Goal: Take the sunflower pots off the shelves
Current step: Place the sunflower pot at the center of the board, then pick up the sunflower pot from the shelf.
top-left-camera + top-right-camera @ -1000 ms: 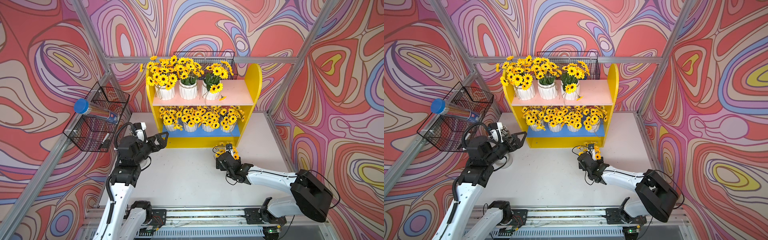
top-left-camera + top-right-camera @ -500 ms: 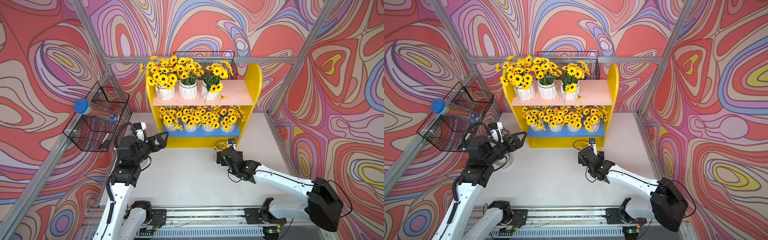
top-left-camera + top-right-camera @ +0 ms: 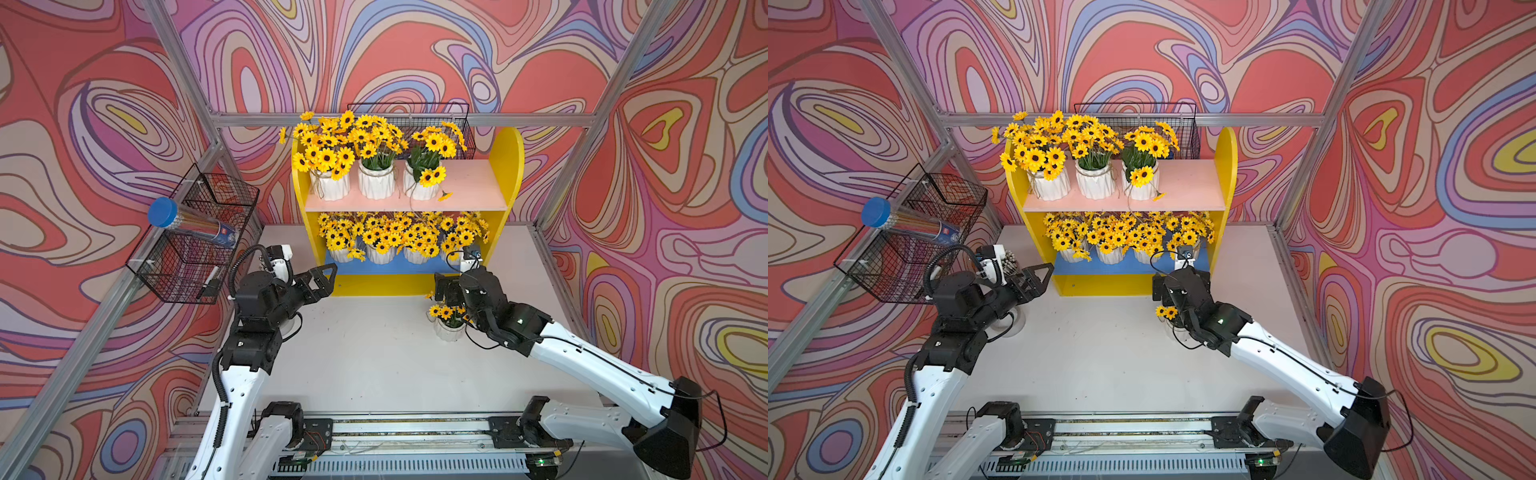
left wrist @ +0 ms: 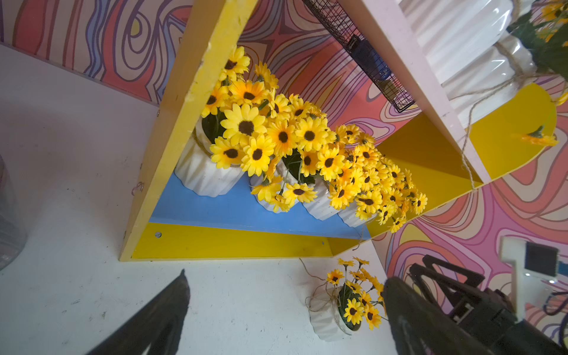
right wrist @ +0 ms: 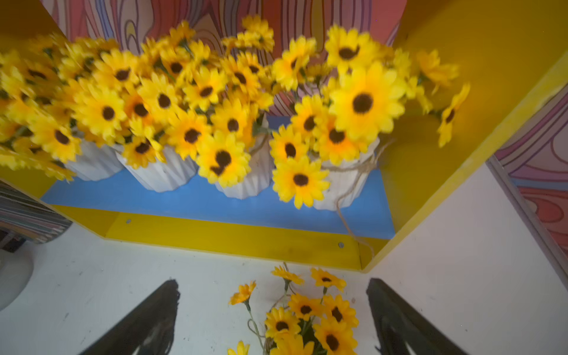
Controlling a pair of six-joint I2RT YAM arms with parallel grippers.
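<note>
Seven sunflower pots (image 3: 376, 183) are sitting on the shelves (image 3: 505, 166), one pot (image 3: 449, 330) standing on the table (image 3: 374, 353)
Three are lining the pink upper board (image 3: 473, 187), four crowding the blue lower board (image 3: 395, 268), each holding yellow sunflowers. The right gripper (image 5: 273, 289) is hovering above the table pot's blooms, spread wide and gripping nothing; the left gripper (image 4: 285, 278) is gaping empty near the shelves' other end. A wire basket (image 3: 187, 266) on the side wall is carrying a clear blue-capped tube (image 3: 191, 224)
</note>
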